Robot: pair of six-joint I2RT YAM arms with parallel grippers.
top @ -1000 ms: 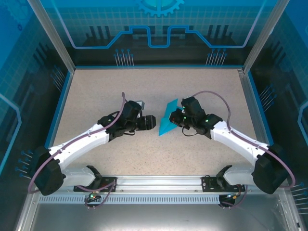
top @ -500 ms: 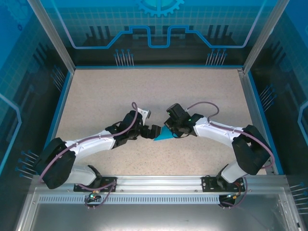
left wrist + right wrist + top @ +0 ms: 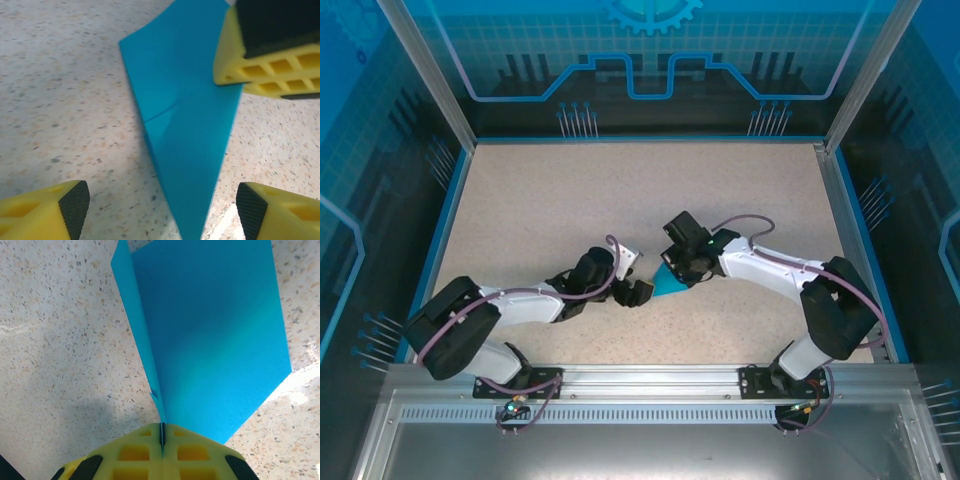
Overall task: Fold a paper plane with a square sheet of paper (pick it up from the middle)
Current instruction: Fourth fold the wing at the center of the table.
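The square sheet of paper [image 3: 670, 284] is teal and folded into a pointed paper plane shape with a centre crease [image 3: 187, 125]. It hangs just above the speckled table, near the middle front. My right gripper [image 3: 161, 432] is shut on the folded crease, and the wings fan out away from it [image 3: 215, 340]. In the top view that gripper [image 3: 677, 268] sits on the paper's far right side. My left gripper [image 3: 162, 202] is open, with one finger on each side of the paper's pointed tip and neither touching it. The right fingers [image 3: 260, 55] show pinching the wide end.
The speckled table [image 3: 620, 190] has a blue rim and dark, blue-patterned walls on three sides. An aluminium rail [image 3: 650, 380] with both arm bases runs along the near edge. Both arms reach inward and meet near the middle.
The right gripper carried the paper down and slightly toward the near edge. The left gripper came in to meet the paper's tip, its jaws widening and then narrowing a little.
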